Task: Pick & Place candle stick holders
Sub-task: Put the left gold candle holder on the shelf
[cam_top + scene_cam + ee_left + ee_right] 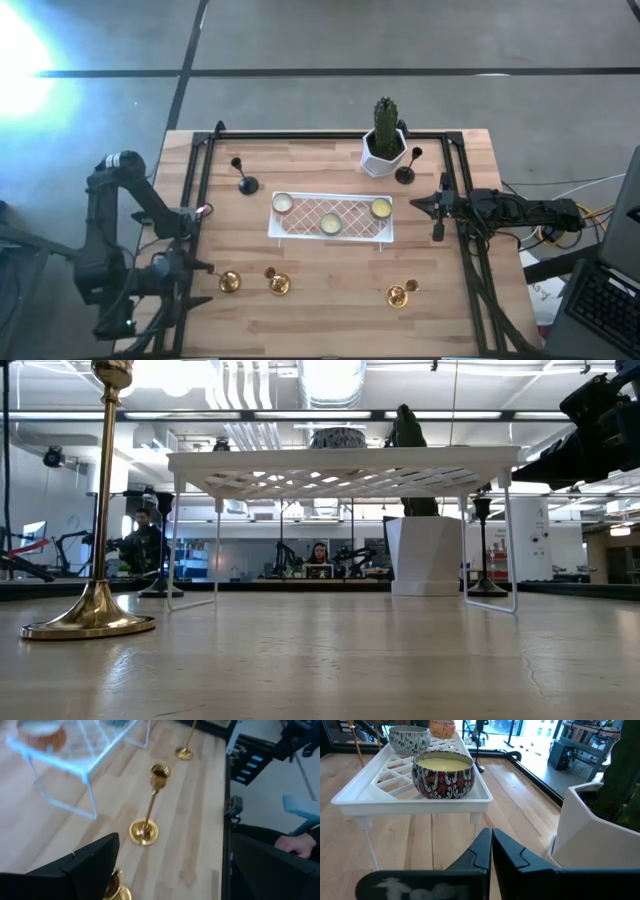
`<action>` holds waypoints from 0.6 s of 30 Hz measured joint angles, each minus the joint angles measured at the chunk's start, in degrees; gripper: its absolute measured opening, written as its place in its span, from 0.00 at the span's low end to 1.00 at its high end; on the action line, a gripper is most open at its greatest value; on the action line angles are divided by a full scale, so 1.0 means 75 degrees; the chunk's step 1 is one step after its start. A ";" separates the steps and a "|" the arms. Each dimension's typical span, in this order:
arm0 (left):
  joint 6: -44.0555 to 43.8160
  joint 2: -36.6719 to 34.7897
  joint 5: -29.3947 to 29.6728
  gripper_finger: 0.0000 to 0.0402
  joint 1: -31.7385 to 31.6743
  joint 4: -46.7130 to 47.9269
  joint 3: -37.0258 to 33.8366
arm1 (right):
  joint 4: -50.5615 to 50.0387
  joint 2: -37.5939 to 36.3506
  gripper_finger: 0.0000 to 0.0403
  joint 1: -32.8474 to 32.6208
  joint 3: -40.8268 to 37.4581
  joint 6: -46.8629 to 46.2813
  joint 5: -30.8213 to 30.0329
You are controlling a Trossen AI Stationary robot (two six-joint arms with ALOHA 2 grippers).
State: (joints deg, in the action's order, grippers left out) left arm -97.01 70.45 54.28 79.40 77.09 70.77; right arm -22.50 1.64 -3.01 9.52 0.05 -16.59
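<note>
Three gold candle stick holders stand upright on their round bases near the table's near edge: two at the left (229, 282) (277, 283) and one at the right (398, 294). Two black holders stand farther back, one at the left (245, 183) and one beside the cactus pot (405, 172). My left gripper (205, 268) is open and empty just left of the leftmost gold holder, whose top shows by one finger (117, 890); the middle gold holder (145, 827) stands ahead of it. My right gripper (418, 205) is shut and empty at the right end of the white rack (330, 232).
The white wire rack (420, 795) stands on thin legs at the table's middle and carries three candles in tins (443, 774). A white pot with a green cactus (384, 148) stands at the far edge. A black frame (200, 190) runs along the table's sides.
</note>
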 joint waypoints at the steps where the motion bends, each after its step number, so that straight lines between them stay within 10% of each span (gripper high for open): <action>1: 0.0142 0.0006 0.0039 0.96 0.0000 -0.0024 0.0072 | 0.0000 0.0001 0.02 0.0000 0.0000 0.0000 0.0002; 18: -0.3022 0.1436 -0.1846 0.96 0.0244 0.0650 -0.0287 | 0.0000 0.0001 0.02 -0.0002 0.0000 0.0000 0.0001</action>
State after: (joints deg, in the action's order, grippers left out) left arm -119.68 81.22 40.43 81.23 81.96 68.61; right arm -22.50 1.65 -3.02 9.52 0.05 -16.58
